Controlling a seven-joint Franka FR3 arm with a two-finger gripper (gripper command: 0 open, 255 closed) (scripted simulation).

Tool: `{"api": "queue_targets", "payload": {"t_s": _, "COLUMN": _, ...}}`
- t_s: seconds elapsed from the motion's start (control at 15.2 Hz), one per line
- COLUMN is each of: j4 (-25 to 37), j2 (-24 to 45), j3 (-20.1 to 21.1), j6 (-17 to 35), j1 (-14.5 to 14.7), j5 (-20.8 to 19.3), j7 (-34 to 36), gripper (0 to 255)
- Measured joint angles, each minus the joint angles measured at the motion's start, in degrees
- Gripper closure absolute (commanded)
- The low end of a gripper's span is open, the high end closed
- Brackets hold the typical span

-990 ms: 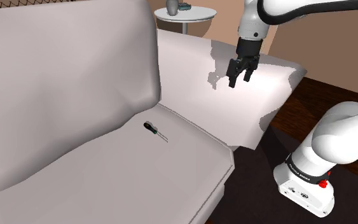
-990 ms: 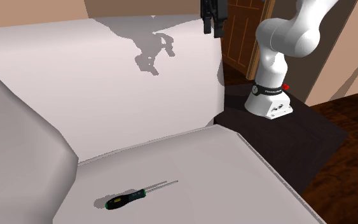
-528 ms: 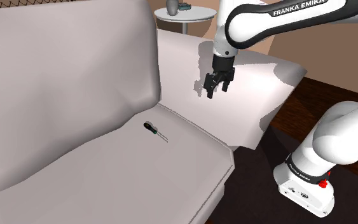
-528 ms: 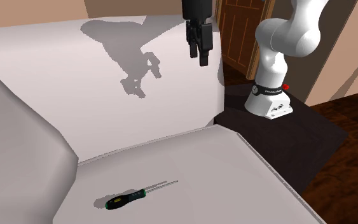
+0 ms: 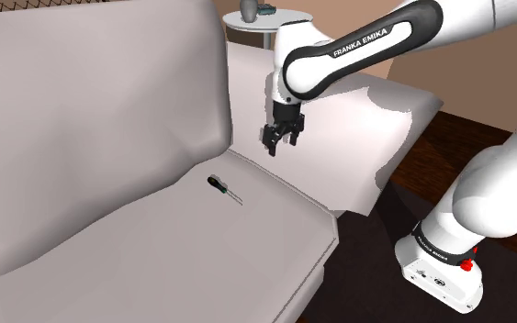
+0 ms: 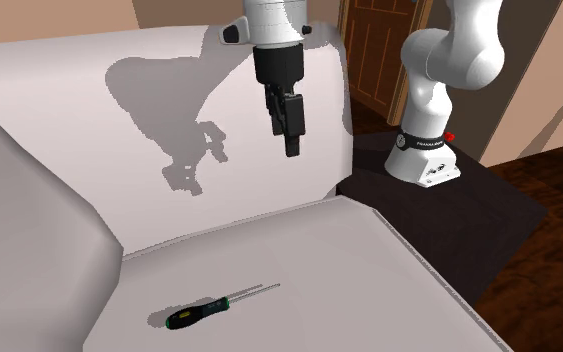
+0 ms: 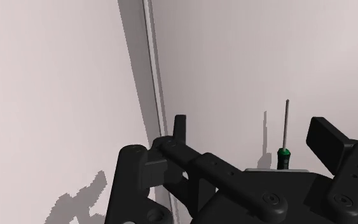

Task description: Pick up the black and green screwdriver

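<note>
slim screwdriver (image 5: 220,189): black-and-green handle, grey shaft. cushioned sofa (image 5: 109,119): plain off-white, no pattern. two-finger gripper (image 5: 279,146): all black. robot arm (image 5: 495,193): white, dark joints.

One screwdriver (image 5: 220,189), one sofa (image 5: 91,119), one table (image 5: 288,19)

The gripper (image 5: 280,145) hangs over the white sofa (image 5: 91,110) with its fingers apart and pointing down. The black and green screwdriver (image 5: 220,188) lies flat on the seat cushion (image 5: 201,252), below the gripper and towards the shoulder view's left, apart from it.
</note>
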Motion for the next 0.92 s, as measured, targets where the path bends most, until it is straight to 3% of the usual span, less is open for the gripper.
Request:
{"api": "queue_targets", "payload": {"t_s": 0.4, "j4": 6.9, "j2": 13.1, "j3": 2.0, "j6": 6.6, "j1": 1.5, "j5": -3.8, "j7": 3.5, "gripper": 0}}
{"api": "queue_targets", "payload": {"t_s": 0.92, "j4": 20.8, "j2": 30.7, "j3": 2.0, "j6": 10.4, "j1": 5.5, "j5": -10.4, "j7": 8.1, "gripper": 0}}
